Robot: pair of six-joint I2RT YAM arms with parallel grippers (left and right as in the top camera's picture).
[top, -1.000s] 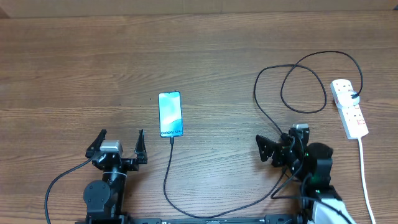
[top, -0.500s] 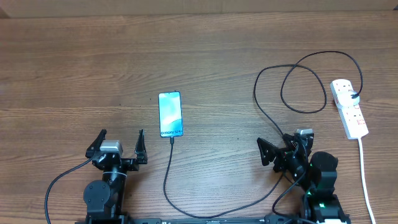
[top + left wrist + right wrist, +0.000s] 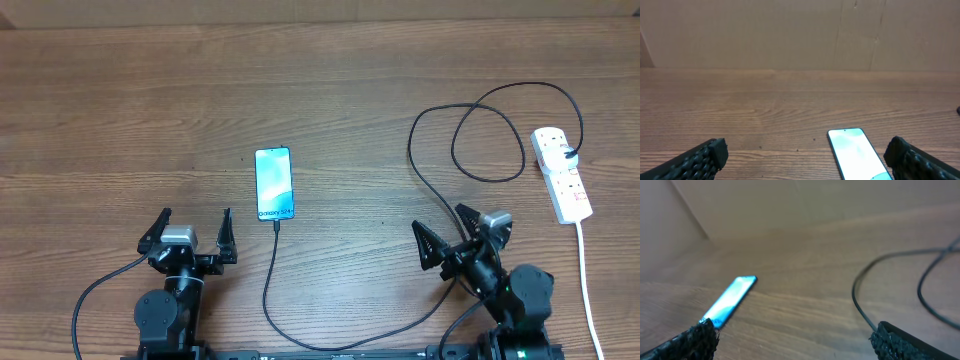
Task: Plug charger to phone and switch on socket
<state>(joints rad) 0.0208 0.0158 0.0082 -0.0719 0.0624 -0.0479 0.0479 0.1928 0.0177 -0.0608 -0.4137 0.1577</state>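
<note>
The phone lies on the wood table with its light-blue screen lit; it also shows in the left wrist view and the right wrist view. The black charger cable has its tip at the phone's near short edge, runs along the front, loops at the right and ends in a black plug in the white socket strip. My left gripper is open and empty, near the front, left of the phone. My right gripper is open and empty, beside the cable.
The strip's thick white cord runs toward the front edge at the far right. A brown cardboard wall stands behind the table.
My right arm has risen, and its gripper has turned a little. The left arm, phone, cable and strip have not moved.
</note>
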